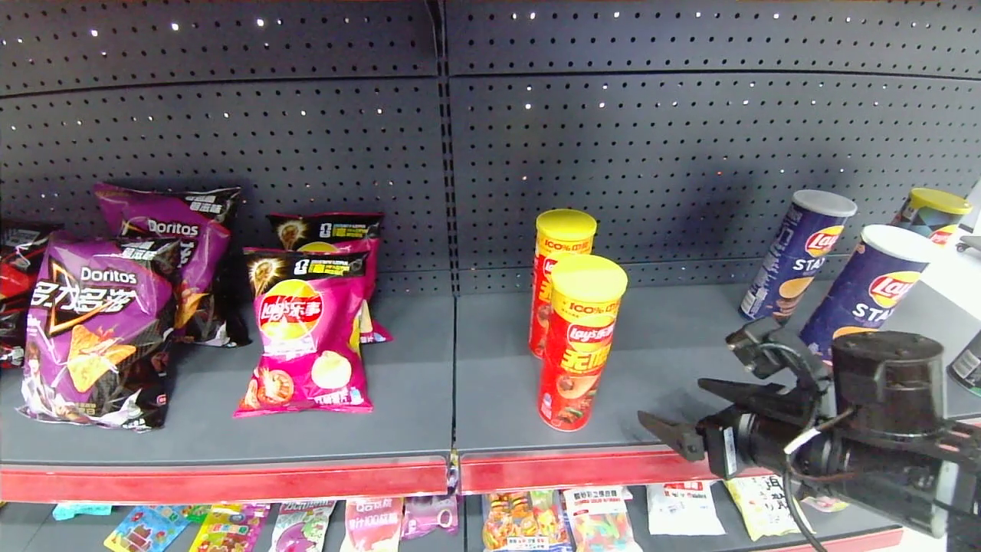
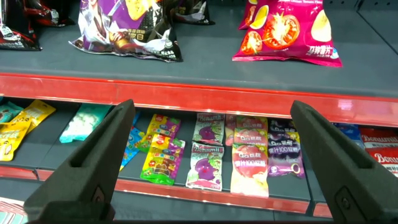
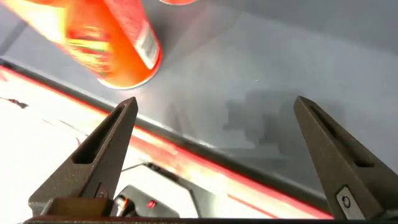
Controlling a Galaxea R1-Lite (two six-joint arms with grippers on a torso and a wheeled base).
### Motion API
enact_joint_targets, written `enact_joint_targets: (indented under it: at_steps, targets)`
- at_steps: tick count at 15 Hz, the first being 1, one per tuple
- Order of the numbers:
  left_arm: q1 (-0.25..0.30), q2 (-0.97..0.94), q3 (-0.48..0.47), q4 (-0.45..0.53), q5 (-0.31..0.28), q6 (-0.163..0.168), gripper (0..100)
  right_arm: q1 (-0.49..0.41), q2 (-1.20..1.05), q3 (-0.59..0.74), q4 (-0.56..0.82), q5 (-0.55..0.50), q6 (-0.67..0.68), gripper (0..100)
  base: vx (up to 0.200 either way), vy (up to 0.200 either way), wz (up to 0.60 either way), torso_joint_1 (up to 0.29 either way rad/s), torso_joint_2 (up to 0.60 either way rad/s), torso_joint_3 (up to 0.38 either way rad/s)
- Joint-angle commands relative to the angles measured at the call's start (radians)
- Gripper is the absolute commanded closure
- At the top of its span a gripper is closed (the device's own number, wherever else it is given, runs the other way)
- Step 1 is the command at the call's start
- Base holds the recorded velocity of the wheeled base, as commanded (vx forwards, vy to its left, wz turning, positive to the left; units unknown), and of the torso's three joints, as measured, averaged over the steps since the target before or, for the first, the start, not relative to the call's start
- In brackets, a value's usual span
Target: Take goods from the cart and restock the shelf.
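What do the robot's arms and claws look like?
The left gripper and right gripper each have two dark grey, pointed wedge fingers. The right arm is black and chunky, with a round joint and thin black cable.

On the shelf, chip bags stand left, two cans in the middle, one behind the other, other cans right; sweet packets lie on the lower shelf

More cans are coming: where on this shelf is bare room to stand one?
Bare shelf lies between the pink bag and the red cans, and between the red cans and the blue cans, beyond the open right claw. The purple bags crowd the left end.
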Motion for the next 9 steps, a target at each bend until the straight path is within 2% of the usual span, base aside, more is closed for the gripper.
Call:
enact_joint_targets:
  at_steps: [1, 3, 5, 8, 9]
  targets:
    - [0.0, 0.002, 0.0, 0.0, 0.001, 0.0, 0, -0.004, -0.219, 0.079, 0.029, 0.002, -0.04, 0, 0.0, 0.0, 0.0, 0.0, 0.0, 0.0]
    - [0.0, 0.002, 0.0, 0.0, 0.001, 0.0, 0, -0.05, -0.351, 0.134, 0.067, 0.008, -0.09, 0, 0.0, 0.0, 0.0, 0.0, 0.0, 0.0]
    - [0.0, 0.002, 0.0, 0.0, 0.001, 0.0, 0, -0.157, -0.491, 0.163, 0.13, 0.025, -0.127, 0, 0.0, 0.0, 0.0, 0.0, 0.0, 0.0]
    - [0.0, 0.002, 0.0, 0.0, -0.001, 0.0, 0, -0.308, -0.68, 0.183, 0.299, 0.021, -0.135, 0, 0.0, 0.0, 0.0, 0.0, 0.0, 0.0]
    - [0.0, 0.002, 0.0, 0.0, 0.001, 0.0, 0, -0.315, -0.689, 0.186, 0.306, 0.021, -0.135, 0, 0.0, 0.0, 0.0, 0.0, 0.0, 0.0]
